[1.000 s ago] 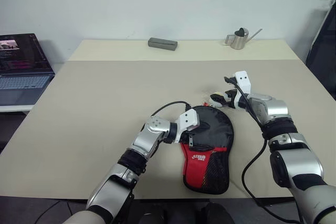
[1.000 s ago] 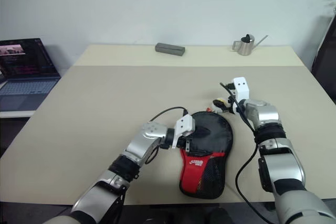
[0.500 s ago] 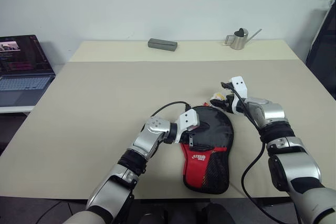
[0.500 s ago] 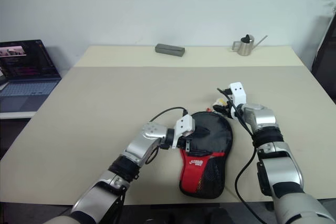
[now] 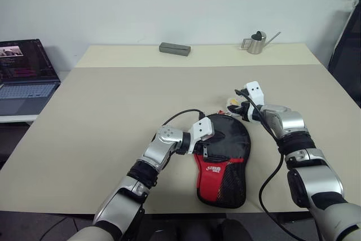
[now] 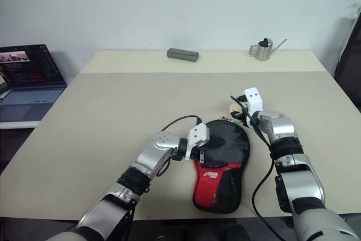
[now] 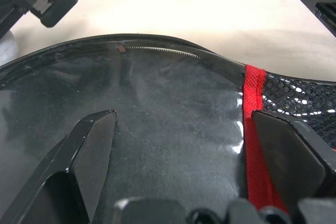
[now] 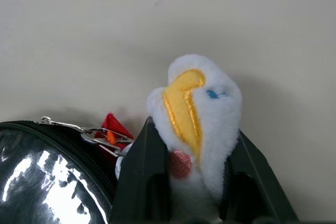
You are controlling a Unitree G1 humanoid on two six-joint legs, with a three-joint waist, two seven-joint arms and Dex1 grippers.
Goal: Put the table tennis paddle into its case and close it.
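Black fabric: the paddle-shaped black zip case [image 5: 224, 150] lies flat on the pale beige table [image 5: 113, 100] near its front edge, round glossy part toward the far side, red-and-black mesh handle part with a white logo toward the near edge.
Paddle: none of its black rubber, pale wood edge or striped handle can be seen; whether it lies inside the case cannot be told.
Zip: a short run of teeth [image 7: 163, 50] shows along the rim in the left wrist view; how far round the zip is done up cannot be told.
Left gripper [image 5: 206, 144]: fingers spread wide and clasping nothing, lying over the round part of the case beside the red mesh; whether the tips press on the fabric cannot be told.
Right gripper [image 5: 236, 107]: at the case's far rim, fingers pinched on a small white plush charm with a yellow beak-like patch [image 8: 195, 119]; the charm's lower part is hidden between the fingers.
Charm's link: a metal clip [image 8: 100, 135] and a red tab [image 8: 116, 125] sit at the rim just beside the charm.
Far edge of table: a grey oblong block [image 5: 174, 47] and a small metal watering can [image 5: 257, 42], well apart.
Left of table: an open laptop [image 5: 25, 74], cut off by the frame.
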